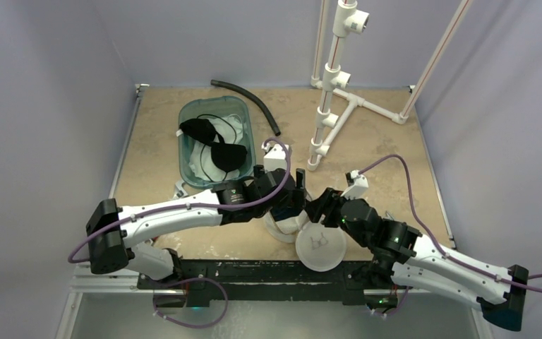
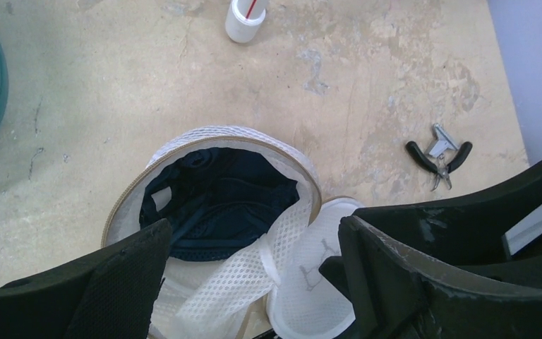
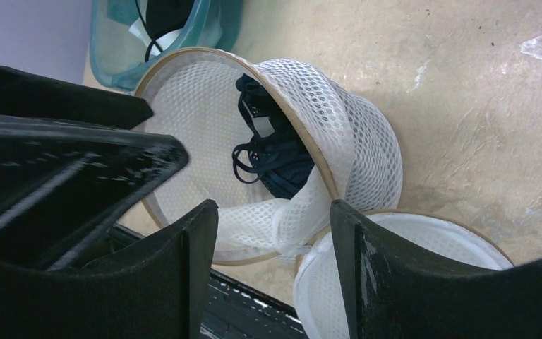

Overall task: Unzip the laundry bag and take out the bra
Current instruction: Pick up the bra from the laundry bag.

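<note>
The white mesh laundry bag (image 2: pixel 282 152) (image 1: pixel 282 229) stands unzipped near the table's front edge, between both grippers. Its round lid (image 2: pixel 310 296), with the small bra outline, lies flipped open beside it and joined by a mesh strip (image 3: pixel 303 212). The lid also shows in the top view (image 1: pixel 320 248). A dark navy bra (image 2: pixel 219 205) lies inside the bag and shows in the right wrist view (image 3: pixel 279 159). My left gripper (image 2: pixel 254 282) is open and empty just above the bag's rim. My right gripper (image 3: pixel 275 275) is open, with its jaws either side of the mesh strip.
A teal plastic tub (image 1: pixel 192 173) holding black bras stands behind the left arm, and also shows in the right wrist view (image 3: pixel 116 60). A white PVC pipe frame (image 1: pixel 332 92) and a black hose (image 1: pixel 250 99) are at the back. Small black pliers (image 2: pixel 437 159) lie right of the bag.
</note>
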Controlling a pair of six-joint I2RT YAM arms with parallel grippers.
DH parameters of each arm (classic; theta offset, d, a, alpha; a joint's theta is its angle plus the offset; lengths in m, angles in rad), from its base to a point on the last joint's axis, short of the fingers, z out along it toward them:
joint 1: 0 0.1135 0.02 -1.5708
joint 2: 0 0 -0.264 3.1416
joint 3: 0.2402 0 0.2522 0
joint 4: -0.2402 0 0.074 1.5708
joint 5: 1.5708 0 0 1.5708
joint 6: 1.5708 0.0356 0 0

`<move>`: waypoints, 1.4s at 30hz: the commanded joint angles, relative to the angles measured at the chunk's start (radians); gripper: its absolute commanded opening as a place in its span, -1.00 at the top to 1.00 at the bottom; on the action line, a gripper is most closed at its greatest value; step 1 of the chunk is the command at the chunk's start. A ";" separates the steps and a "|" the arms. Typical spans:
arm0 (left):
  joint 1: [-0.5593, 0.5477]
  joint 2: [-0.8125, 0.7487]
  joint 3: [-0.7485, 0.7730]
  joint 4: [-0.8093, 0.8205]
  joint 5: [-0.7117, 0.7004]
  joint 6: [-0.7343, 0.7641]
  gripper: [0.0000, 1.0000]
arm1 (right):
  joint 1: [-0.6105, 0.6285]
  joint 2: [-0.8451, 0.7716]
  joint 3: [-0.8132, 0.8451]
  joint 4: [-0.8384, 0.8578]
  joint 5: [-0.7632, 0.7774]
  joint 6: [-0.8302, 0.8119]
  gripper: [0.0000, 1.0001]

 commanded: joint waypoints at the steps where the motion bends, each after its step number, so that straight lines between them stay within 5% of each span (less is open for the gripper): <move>1: 0.014 0.038 0.020 0.025 0.049 0.016 -0.69 | 0.004 0.004 -0.011 0.052 -0.008 0.005 -0.26; 15: 0.011 0.133 0.052 0.009 0.018 0.061 -0.46 | 0.005 0.049 -0.020 0.070 0.015 0.002 -0.22; 20: 0.027 0.223 0.084 -0.069 -0.093 0.074 -0.27 | 0.004 0.072 -0.028 0.049 0.088 0.041 -0.14; 27: 0.076 0.286 0.071 -0.050 -0.078 0.071 -0.30 | 0.000 0.161 -0.054 0.168 0.089 0.018 -0.11; 33: 0.079 0.288 0.071 -0.056 -0.139 0.045 -0.54 | -0.031 0.284 -0.002 0.200 0.099 -0.022 -0.06; 37: 0.097 0.308 0.073 -0.021 -0.116 0.079 -0.48 | -0.073 0.317 -0.004 0.258 0.065 -0.050 0.25; 42: 0.110 0.336 0.083 0.006 -0.085 0.110 0.04 | -0.086 0.301 -0.019 0.264 0.056 -0.062 0.67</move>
